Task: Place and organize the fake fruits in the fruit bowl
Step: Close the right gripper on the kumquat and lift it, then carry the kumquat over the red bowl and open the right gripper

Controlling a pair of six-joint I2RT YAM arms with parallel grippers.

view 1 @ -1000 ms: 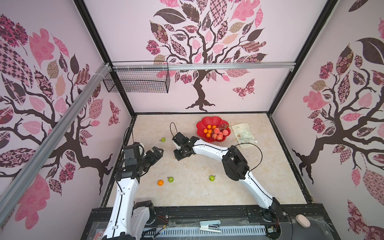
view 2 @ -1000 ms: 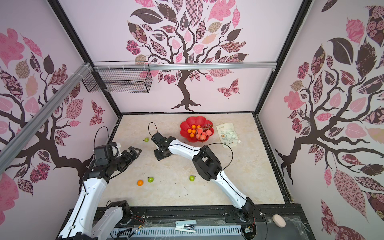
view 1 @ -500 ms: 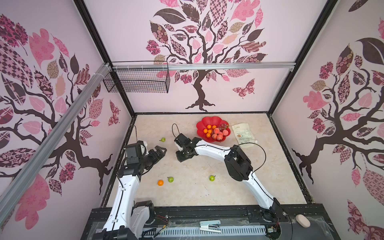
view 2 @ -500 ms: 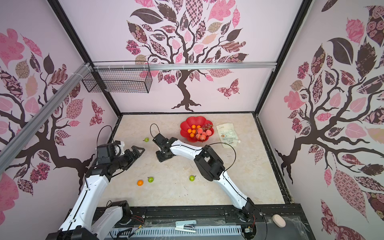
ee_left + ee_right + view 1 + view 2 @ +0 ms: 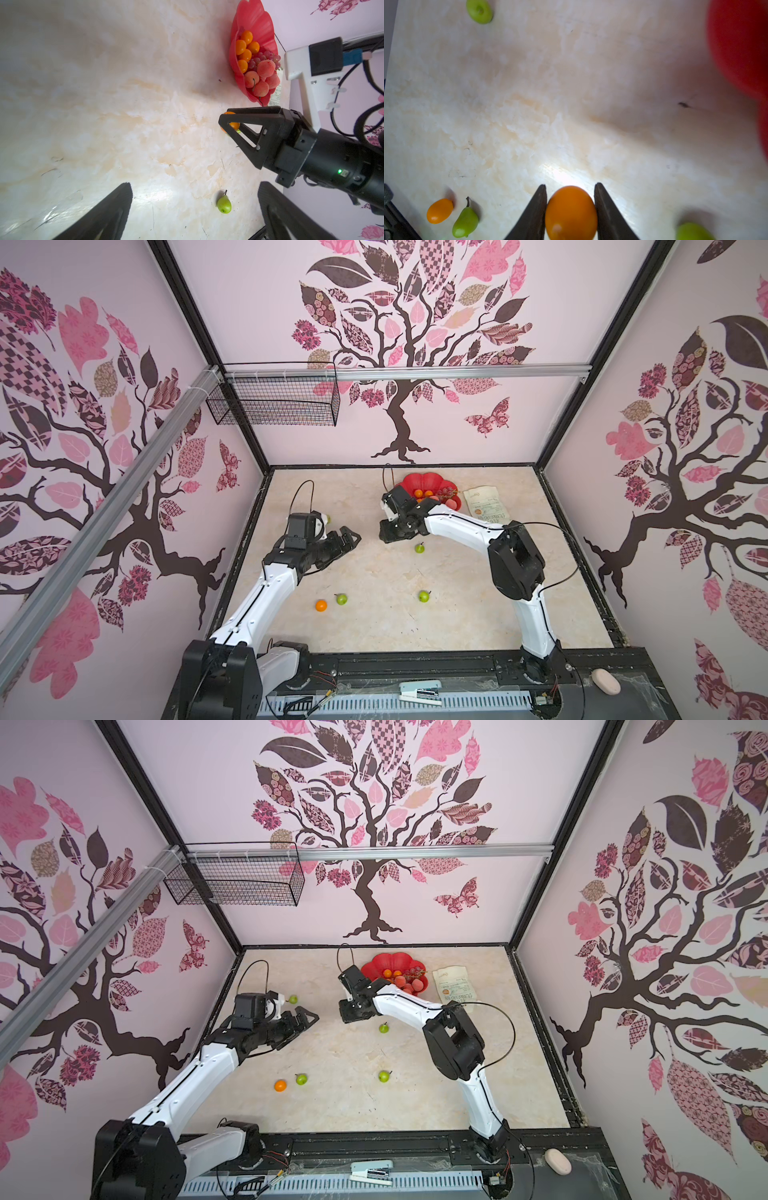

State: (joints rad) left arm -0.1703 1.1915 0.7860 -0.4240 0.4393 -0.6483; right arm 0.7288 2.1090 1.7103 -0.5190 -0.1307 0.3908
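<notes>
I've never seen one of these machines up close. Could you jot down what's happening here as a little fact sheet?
Right pincer: shut on the held orange
Left pincer: open, empty
Fruit bowl: red, contains oranges, peaches, grape bunch
Loose on table: four green fruits, one loose orange
Beside bowl: paper packet
</notes>
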